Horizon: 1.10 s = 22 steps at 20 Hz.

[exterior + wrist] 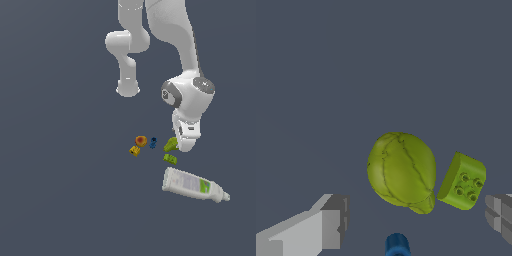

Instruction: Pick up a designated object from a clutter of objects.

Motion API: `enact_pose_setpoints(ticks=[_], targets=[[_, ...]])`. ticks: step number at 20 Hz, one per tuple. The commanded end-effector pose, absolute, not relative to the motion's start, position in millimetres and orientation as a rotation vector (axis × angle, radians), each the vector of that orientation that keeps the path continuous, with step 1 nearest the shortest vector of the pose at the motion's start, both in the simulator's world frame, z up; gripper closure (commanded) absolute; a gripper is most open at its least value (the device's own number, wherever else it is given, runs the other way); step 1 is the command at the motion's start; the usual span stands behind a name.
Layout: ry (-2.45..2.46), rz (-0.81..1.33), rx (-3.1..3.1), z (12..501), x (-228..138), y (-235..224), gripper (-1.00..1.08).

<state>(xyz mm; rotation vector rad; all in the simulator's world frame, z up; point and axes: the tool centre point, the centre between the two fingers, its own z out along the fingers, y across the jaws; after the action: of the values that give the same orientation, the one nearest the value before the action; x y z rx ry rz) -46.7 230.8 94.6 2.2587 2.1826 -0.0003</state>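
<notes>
**Lime lump sits just ahead of a spread pincer**

A flat, dark slate-grey worktop (60,190) fills the whole scene, bare of any wall or edge; on it a small scatter of toys lies below the white arm. In the exterior view the pincer (183,142) hangs low over the clutter, its white fingers right beside the lime-green lump (170,144) on that view's right side — whether they touch it cannot be told at this size.

The wrist view settles the relation that matters: the two fingertips (331,222) stand wide apart at the near edge of the picture, nothing between them, so the pincer is spread and empty; the lime-green lump (402,170) lies between the two finger lines but ahead of the tips, not yet inside the gap. Its pear shape narrows to a small nub pointing toward the green brick (463,182), which sits just beside it, nearly touching, on the side of the farther finger.

A blue piece (397,245) shows close under the wrist, between the fingers; in the exterior view it lies to the lump's left, with the orange round piece (141,141) and the yellow block (134,150) beyond, and the white bottle (192,184) lying on its side well below.

My judgement — the coming move is a short advance and descent to bring the lump between the tips; the brick's closeness is the risk, since that finger could catch it.
</notes>
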Motion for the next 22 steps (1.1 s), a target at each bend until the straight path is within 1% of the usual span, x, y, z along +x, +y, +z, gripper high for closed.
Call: enact_pose_setpoints(ticks=[1, 8, 13, 14, 22], targets=[[2.184, -0.001, 2.258, 87, -47, 231, -0.92], [2.189, -0.001, 2.254, 56, -48, 231, -0.92], [2.189, 0.0, 2.253, 48, -48, 231, -0.92], [2.189, 0.0, 2.253, 48, -48, 231, 1.08], [2.189, 0.0, 2.253, 48, -48, 231, 1.08]])
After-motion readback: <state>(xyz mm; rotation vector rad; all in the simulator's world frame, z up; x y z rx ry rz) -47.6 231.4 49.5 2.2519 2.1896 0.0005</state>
